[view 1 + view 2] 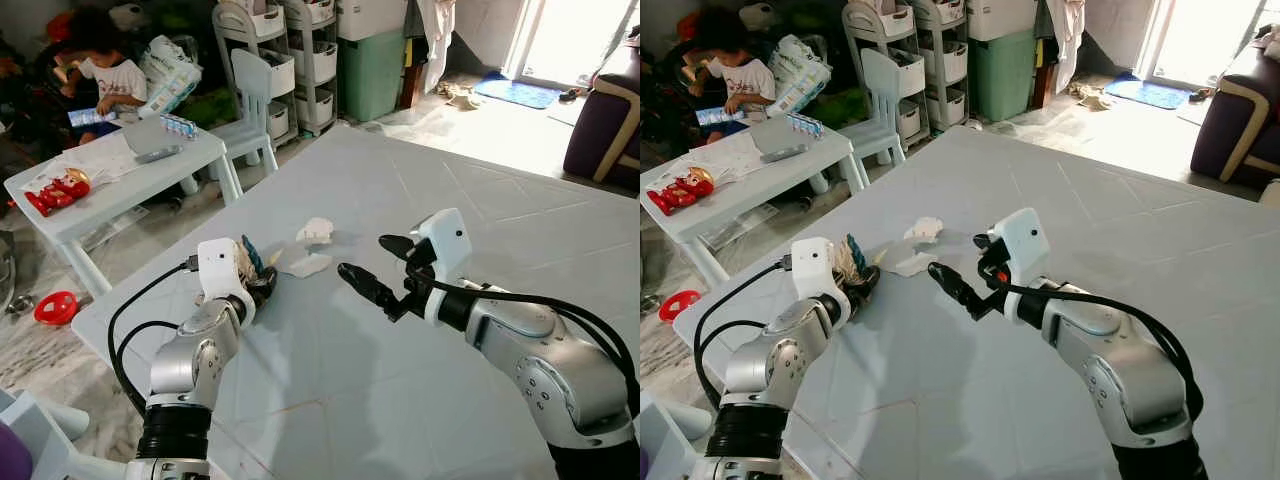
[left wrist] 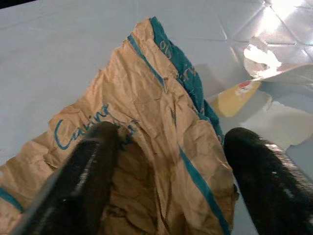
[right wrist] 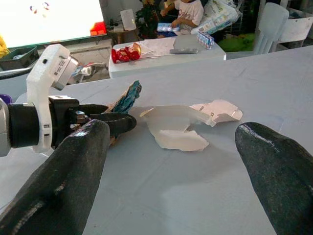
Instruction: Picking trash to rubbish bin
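Observation:
A crumpled brown paper with teal print (image 2: pixel 161 147) stands between the two black fingers of my left gripper (image 1: pixel 262 280), which is open around it low over the pale grey surface (image 1: pixel 420 390). Just beyond it lie two white scraps, one flat (image 1: pixel 308 265) and one crumpled (image 1: pixel 316 230). The left wrist view also catches a yellowish scrap (image 2: pixel 234 95) beside the paper. My right gripper (image 1: pixel 365 256) hovers open to the right of the scraps, fingers pointing at them, nothing held.
A white low table (image 1: pixel 120 185) with a red toy and a remote stands at the left, a child sitting behind it. A white chair (image 1: pixel 250 90), drawer racks, a green container (image 1: pixel 370 70) and a sofa (image 1: pixel 610 120) ring the area. A red ring (image 1: pixel 55 307) lies on the floor.

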{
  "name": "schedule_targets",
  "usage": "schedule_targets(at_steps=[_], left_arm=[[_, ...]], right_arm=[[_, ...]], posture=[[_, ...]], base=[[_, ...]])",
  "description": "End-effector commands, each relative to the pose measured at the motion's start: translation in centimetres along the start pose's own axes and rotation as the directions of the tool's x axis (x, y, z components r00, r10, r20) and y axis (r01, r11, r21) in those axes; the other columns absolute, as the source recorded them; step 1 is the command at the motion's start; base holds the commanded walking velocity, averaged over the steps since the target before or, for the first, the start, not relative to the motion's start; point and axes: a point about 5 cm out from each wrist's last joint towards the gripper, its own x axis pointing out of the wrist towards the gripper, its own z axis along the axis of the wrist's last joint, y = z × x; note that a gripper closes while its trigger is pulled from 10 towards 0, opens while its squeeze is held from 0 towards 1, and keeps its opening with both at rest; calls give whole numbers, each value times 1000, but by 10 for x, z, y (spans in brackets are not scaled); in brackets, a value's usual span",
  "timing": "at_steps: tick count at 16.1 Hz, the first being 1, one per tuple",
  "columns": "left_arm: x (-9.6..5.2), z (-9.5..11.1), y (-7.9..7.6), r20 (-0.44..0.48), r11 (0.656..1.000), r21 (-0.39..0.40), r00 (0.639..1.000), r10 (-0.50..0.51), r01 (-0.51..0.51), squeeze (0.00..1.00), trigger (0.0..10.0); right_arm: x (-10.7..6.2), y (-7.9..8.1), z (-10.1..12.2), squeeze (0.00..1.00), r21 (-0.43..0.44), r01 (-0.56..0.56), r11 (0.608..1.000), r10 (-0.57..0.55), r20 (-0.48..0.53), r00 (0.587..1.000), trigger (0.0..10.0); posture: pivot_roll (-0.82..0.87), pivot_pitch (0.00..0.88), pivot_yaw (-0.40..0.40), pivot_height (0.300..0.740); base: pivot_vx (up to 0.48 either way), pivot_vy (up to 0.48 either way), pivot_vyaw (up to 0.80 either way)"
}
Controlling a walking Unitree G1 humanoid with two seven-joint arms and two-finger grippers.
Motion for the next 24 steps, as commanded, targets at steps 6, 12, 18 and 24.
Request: schedule_targets(at_steps=[6,12,18,24], left_arm=[[-5,-17,16,-58,995,36,994,98,-96,0,0],[-12,-4,15,67,988,66,989,135,-139,0,0],[-21,0,17,125,983,87,980,152,-164,0,0],[-48,0,27,206,983,156,977,62,-96,0,0]], right_arm=[[-1,8,-1,0,-12,-54,998,54,-28,998,10000],[1,9,-4,0,-13,-54,998,54,-35,998,10000],[5,9,-6,0,-13,-58,998,57,-38,998,10000],[27,-30,-20,0,3,228,974,-228,-21,973,10000]], posture=[[-52,0,43,740],[-43,0,43,740],[-26,0,41,740],[62,0,29,740]], base=[[0,0,0],[0,0,0],[0,0,0],[0,0,0]])
